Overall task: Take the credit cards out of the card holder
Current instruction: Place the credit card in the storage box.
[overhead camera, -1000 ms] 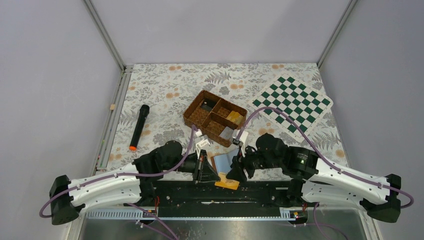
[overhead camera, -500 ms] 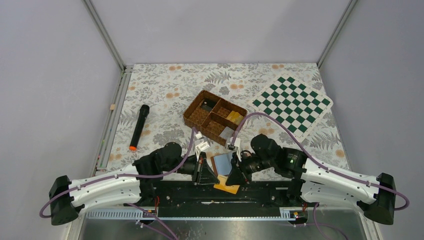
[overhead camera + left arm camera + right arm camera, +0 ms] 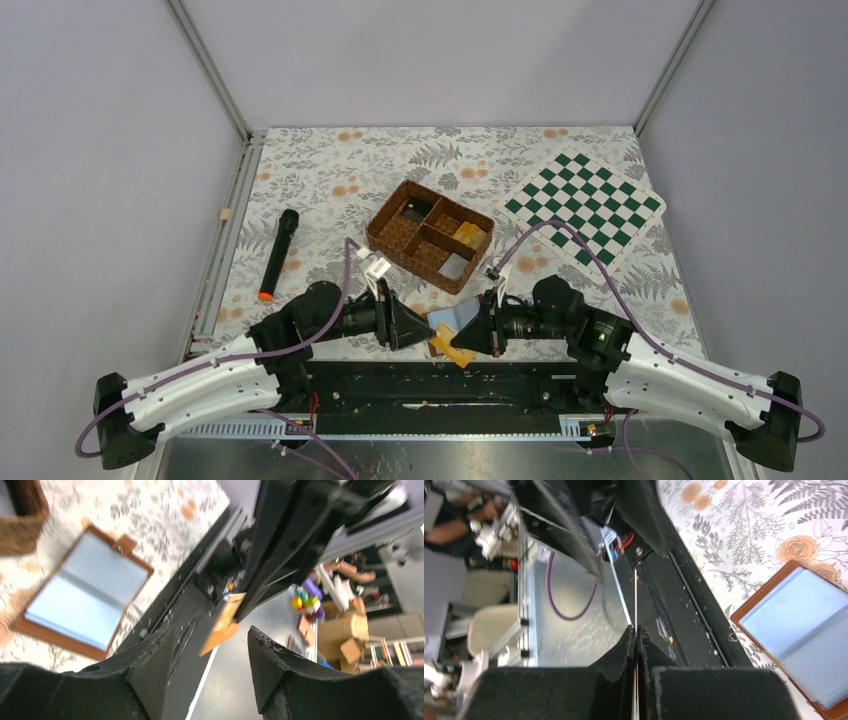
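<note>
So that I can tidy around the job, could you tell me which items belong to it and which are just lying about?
Job: wallet, yellow card.
Lying about: basket, chessboard, black orange-tipped stick.

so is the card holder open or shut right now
Open: the card holder lies spread flat on the table, both blue-grey inner panels facing up.
</note>
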Controlling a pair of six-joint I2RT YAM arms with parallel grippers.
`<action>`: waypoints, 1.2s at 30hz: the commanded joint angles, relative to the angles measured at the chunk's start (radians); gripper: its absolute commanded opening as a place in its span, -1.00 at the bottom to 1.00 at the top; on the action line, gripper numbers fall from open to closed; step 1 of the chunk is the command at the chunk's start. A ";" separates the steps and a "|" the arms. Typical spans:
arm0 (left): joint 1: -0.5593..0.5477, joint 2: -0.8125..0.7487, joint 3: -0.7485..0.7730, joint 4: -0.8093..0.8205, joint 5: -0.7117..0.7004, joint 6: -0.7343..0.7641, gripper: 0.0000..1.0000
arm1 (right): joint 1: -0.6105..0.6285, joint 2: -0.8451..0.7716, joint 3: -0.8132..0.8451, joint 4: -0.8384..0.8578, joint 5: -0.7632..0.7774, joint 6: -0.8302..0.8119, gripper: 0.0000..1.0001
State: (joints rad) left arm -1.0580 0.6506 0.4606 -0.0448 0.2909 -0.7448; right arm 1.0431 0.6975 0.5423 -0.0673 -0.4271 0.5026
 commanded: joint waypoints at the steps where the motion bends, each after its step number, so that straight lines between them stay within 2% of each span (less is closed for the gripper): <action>1: 0.018 -0.060 -0.024 0.192 -0.153 -0.104 0.12 | -0.008 -0.055 -0.110 0.309 0.230 0.278 -1.00; 6: 0.018 -0.023 -0.102 0.414 -0.170 -0.182 0.16 | -0.008 -0.101 -0.253 0.579 0.405 0.480 -1.00; 8: 0.018 0.011 -0.125 0.504 -0.169 -0.215 0.16 | -0.008 -0.101 -0.265 0.601 0.450 0.512 -1.00; 15: 0.018 0.156 -0.134 0.648 -0.156 -0.276 0.14 | -0.007 -0.121 -0.321 0.693 0.574 0.593 -1.00; 18: 0.018 0.182 -0.140 0.694 -0.174 -0.297 0.06 | -0.008 -0.125 -0.334 0.708 0.590 0.602 -1.00; 24: 0.018 0.190 -0.156 0.755 -0.206 -0.330 -0.39 | -0.008 -0.142 -0.368 0.730 0.622 0.619 -1.00; 27: 0.018 0.198 -0.158 0.762 -0.207 -0.339 -0.53 | -0.007 -0.151 -0.376 0.730 0.631 0.622 -1.00; 33: 0.018 0.236 -0.157 0.778 -0.204 -0.354 -0.57 | -0.008 -0.144 -0.383 0.748 0.620 0.627 -1.00; 36: 0.018 0.250 -0.157 0.796 -0.211 -0.365 -0.51 | -0.008 -0.144 -0.384 0.746 0.612 0.632 -1.00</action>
State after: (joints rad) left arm -1.0420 0.8848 0.3004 0.6533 0.1020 -1.0904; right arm 1.0370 0.5545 0.1585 0.6216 0.1627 1.1187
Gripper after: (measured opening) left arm 0.229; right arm 0.020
